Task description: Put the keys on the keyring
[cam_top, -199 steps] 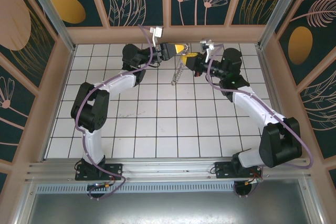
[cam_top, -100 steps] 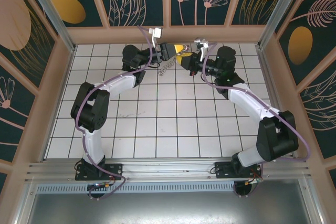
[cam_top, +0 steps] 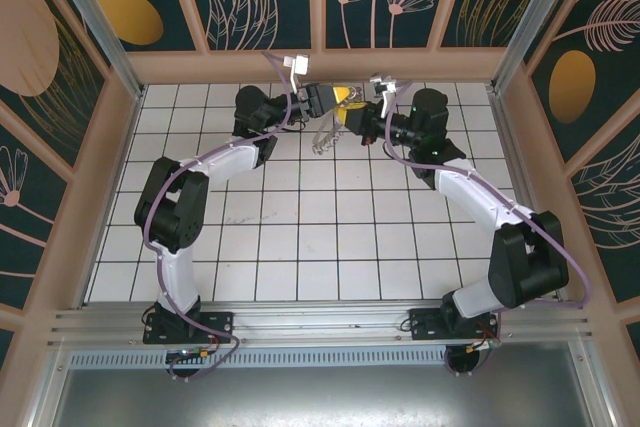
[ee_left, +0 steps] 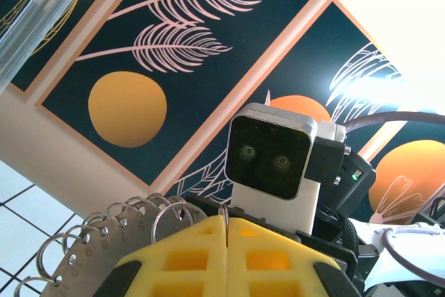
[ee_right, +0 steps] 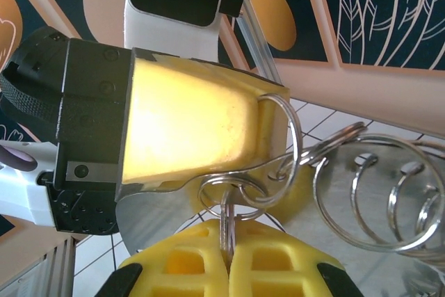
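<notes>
Threading now — pinching keyring (ee_right: 375,193) tight in left gripper (ee_left: 226,226) over far tiles (cam_top: 300,227), nipping a likely key (ee_right: 226,219) edge-on in right gripper (ee_right: 227,259), against a ring (ee_right: 240,184) — needs a fine twist through

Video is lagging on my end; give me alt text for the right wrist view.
Right tool, shut, pinches a thin metal piece on a small ring just under the left tool, whose yellow tips clamp the keyring. Its bigger rings trail off right.

The table (cam_top: 330,237) is flat and white. Thin dark lines cut it into small squares. It lies across the middle of the top view.
</notes>
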Available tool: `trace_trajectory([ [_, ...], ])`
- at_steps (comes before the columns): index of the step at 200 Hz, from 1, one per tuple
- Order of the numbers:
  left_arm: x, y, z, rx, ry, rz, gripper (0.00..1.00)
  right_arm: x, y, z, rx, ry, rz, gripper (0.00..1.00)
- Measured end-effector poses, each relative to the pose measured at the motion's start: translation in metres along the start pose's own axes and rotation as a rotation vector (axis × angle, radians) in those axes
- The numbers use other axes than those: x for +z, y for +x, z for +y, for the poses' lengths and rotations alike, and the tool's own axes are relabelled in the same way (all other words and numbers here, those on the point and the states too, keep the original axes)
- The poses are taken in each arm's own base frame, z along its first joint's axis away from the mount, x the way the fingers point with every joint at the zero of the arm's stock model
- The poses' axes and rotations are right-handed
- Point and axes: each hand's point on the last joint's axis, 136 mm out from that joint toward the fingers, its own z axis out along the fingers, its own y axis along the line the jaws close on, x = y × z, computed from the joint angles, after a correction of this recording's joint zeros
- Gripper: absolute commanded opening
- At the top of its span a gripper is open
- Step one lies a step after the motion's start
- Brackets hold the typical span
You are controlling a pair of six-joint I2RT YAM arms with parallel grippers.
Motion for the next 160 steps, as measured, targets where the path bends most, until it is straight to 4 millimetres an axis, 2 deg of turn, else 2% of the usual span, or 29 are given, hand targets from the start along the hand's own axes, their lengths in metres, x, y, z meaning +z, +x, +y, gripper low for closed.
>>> trace_trajectory([
  [160,0.003,0.01,0.016,0.072,-0.091,0.039,0.0,-0.023,0.013,-0.015,0.036,0.107,0.053,0.0],
])
